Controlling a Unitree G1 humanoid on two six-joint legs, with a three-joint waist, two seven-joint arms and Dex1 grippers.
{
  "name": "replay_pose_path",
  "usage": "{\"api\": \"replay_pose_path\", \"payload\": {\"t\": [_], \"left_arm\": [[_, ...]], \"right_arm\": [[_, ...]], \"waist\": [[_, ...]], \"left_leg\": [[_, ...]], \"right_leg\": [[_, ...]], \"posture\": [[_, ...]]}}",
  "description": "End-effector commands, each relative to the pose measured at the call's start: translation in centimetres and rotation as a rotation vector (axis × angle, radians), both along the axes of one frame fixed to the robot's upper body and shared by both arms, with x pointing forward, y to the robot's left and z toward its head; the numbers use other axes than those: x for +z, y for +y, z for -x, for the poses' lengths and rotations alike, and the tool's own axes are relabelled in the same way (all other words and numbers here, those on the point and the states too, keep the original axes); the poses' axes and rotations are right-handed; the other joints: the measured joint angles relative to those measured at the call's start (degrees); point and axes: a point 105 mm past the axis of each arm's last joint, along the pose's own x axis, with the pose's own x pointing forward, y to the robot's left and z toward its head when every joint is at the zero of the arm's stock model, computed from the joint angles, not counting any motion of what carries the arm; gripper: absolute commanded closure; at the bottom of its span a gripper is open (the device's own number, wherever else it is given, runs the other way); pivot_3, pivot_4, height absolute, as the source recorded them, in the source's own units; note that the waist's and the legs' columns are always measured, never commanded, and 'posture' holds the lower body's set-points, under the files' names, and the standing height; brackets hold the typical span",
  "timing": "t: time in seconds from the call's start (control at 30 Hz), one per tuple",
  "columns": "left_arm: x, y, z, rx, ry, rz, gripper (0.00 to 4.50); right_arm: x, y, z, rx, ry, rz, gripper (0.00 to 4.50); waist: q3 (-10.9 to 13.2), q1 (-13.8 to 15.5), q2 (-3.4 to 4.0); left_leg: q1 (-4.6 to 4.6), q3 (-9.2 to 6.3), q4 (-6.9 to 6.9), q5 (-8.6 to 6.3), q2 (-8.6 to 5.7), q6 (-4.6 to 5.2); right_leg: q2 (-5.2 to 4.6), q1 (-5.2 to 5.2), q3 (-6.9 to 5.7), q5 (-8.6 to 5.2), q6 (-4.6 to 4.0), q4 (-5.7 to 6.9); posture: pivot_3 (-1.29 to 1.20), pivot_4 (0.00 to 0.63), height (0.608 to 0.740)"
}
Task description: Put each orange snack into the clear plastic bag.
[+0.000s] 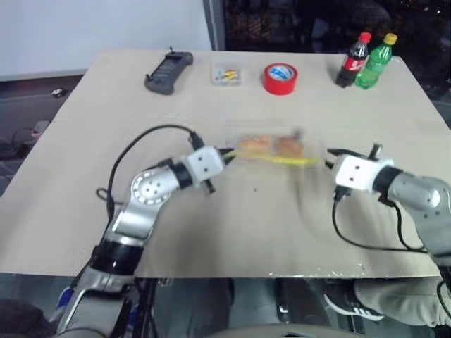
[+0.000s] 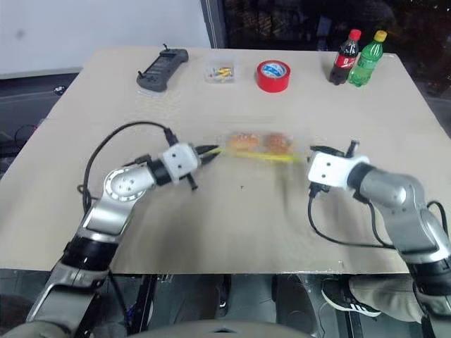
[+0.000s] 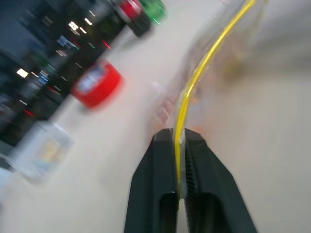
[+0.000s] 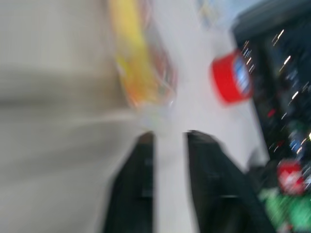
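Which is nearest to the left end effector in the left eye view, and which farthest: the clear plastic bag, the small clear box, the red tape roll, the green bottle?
1. Clear plastic bag: at the left end effector, its yellow strip between the fingers.
2. Small clear box: far edge, straight beyond.
3. Red tape roll: far edge, further right.
4. Green bottle: far right corner.

Beige table (image 1: 84,162); white wall (image 1: 84,28) behind left; dark window (image 1: 296,21) behind right.
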Motion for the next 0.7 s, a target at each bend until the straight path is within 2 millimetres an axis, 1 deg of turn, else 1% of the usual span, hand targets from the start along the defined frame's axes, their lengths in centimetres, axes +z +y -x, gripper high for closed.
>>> {"api": "replay_pose_path", "payload": {"t": [0.03, 0.07, 0.1, 0.13, 0.17, 0.2, 0.27, 0.37, 0.43, 0.53, 0.7], "left_arm": [[1.8, -0.3, 1.6, -0.065, -0.006, 0.037, 2.13], [1.7, 0.0, 2.0, -0.073, 0.033, 0.047, 1.63], [1.5, 0.5, 2.6, -0.080, 0.079, 0.065, 1.25], [1.5, 1.0, 3.1, -0.081, 0.139, 0.108, 0.70], [1.6, 1.5, 3.7, -0.089, 0.195, 0.154, 0.26], [1.6, 2.1, 4.1, -0.084, 0.245, 0.188, 0.02], [1.6, 3.7, 4.9, -0.067, 0.313, 0.224, 0.02], [2.7, 6.0, 5.4, -0.029, 0.380, 0.284, 0.02], [3.3, 7.3, 5.8, -0.010, 0.417, 0.304, 0.02], [4.1, 8.2, 6.3, 0.007, 0.448, 0.308, 0.02], [4.5, 8.4, 6.6, 0.017, 0.468, 0.313, 0.02]], "right_arm": [[1.4, -0.5, 1.3, -0.010, -0.024, -0.016, 1.42], [1.1, -0.9, 1.8, -0.018, 0.001, -0.024, 0.95], [0.8, -1.3, 2.3, -0.032, 0.032, -0.049, 0.56], [0.7, -1.8, 2.9, -0.049, 0.063, -0.094, 0.02], [0.5, -2.2, 3.4, -0.060, 0.097, -0.140, 0.00], [0.4, -2.4, 3.9, -0.067, 0.138, -0.192, 0.00], [0.6, -2.8, 4.9, -0.073, 0.194, -0.303, 0.00], [1.4, -3.7, 6.2, -0.083, 0.250, -0.418, 0.00], [2.1, -4.4, 7.1, -0.090, 0.281, -0.459, 0.00], [3.0, -4.9, 7.8, -0.099, 0.290, -0.488, 0.00], [3.5, -4.9, 7.9, -0.109, 0.296, -0.516, 0.00]], "waist": [[-0.01, -0.04, 0.00], [-0.03, -0.12, 0.00], [-0.04, -0.15, 0.01], [-0.04, -0.29, 0.01], [-0.04, -0.38, 0.01], [-0.04, -0.45, 0.01], [-0.04, -0.43, 0.01], [-0.04, -0.25, 0.01], [-0.04, -0.15, 0.01], [-0.04, -0.10, 0.01], [-0.05, -0.12, 0.00]], "left_leg": [[0.06, 0.00, 0.06, 0.00, 0.01, 0.00], [0.08, 0.00, 0.16, 0.01, 0.03, 0.00], [0.15, 0.03, 0.18, 0.01, 0.05, 0.00], [0.15, 0.04, 0.19, 0.01, 0.05, 0.00], [0.14, 0.04, 0.19, 0.01, 0.07, 0.00], [0.12, 0.06, 0.18, 0.00, 0.07, 0.00], [0.10, 0.05, 0.15, 0.00, 0.11, 0.00], [0.11, 0.02, 0.12, 0.00, 0.14, 0.00], [0.10, 0.02, 0.13, 0.00, 0.14, 0.00], [0.08, 0.05, 0.15, 0.00, 0.11, 0.00], [0.09, 0.07, 0.15, -0.01, 0.12, 0.00]], "right_leg": [[0.01, 0.05, 0.01, -0.09, -0.15, 0.03], [0.02, 0.07, 0.01, -0.16, -0.13, 0.08], [0.02, 0.13, 0.03, -0.16, -0.12, 0.10], [0.02, 0.13, 0.04, -0.16, -0.12, 0.11], [0.03, 0.13, 0.04, -0.14, -0.15, 0.12], [0.03, 0.09, 0.06, -0.11, -0.18, 0.15], [0.07, 0.04, 0.06, 0.00, 0.00, 0.16], [0.11, 0.04, 0.05, -0.01, 0.00, 0.17], [0.10, 0.05, 0.03, -0.17, -0.11, 0.14], [0.05, 0.06, 0.04, -0.24, -0.03, 0.10], [0.06, 0.06, 0.05, -0.26, -0.01, 0.08]], "posture": [[0.00, 0.150, 0.740], [0.00, 0.150, 0.740], [0.00, 0.150, 0.740], [0.00, 0.150, 0.740], [0.00, 0.150, 0.740], [0.00, 0.150, 0.740], [0.00, 0.150, 0.740], [0.00, 0.150, 0.740], [0.00, 0.150, 0.740], [0.00, 0.150, 0.740], [0.00, 0.150, 0.740]]}}
